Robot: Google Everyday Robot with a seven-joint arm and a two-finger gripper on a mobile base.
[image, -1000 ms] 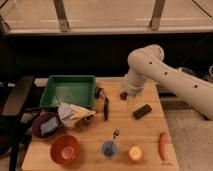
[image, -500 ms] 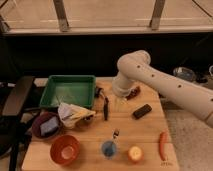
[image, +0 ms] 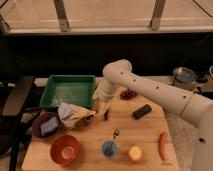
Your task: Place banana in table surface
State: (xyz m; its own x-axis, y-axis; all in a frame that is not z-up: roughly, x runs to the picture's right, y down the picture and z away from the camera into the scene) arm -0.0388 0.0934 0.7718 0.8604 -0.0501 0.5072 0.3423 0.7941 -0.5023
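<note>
Light-brown planked wood, the table surface (image: pixel 145 132), fills the lower half of my view. The white arm (image: pixel 150 90) comes in from the right, bends near the back edge and angles down toward left of centre. The gripper (image: pixel 102 106) hangs by the right front corner of the green tray (image: pixel 70 77), well above the wood. It is part open and holds nothing. The banana (image: pixel 83 116), as best I can read it, is the pale-yellow curved piece lying on the table just in front of the tray. It rests against the white cloth (image: pixel 66 111) and sits just left of the gripper; banana and gripper do not touch. A small dark object (image: pixel 106 115) lies right under the gripper.

Left front: a dark bowl (image: pixel 40 131) with something grey in it, and nearer me an orange-red bowl (image: pixel 65 149). Front centre: a blue cup (image: pixel 109 148), with a round yellow fruit (image: pixel 135 153) beside it. Front right: an orange-red stick (image: pixel 162 145) lying lengthwise near the edge. Right of the gripper is a dark block (image: pixel 142 111), and behind it a dark reddish cluster (image: pixel 128 93), partly under the arm. A black chair (image: pixel 17 100) stands off the left edge.
</note>
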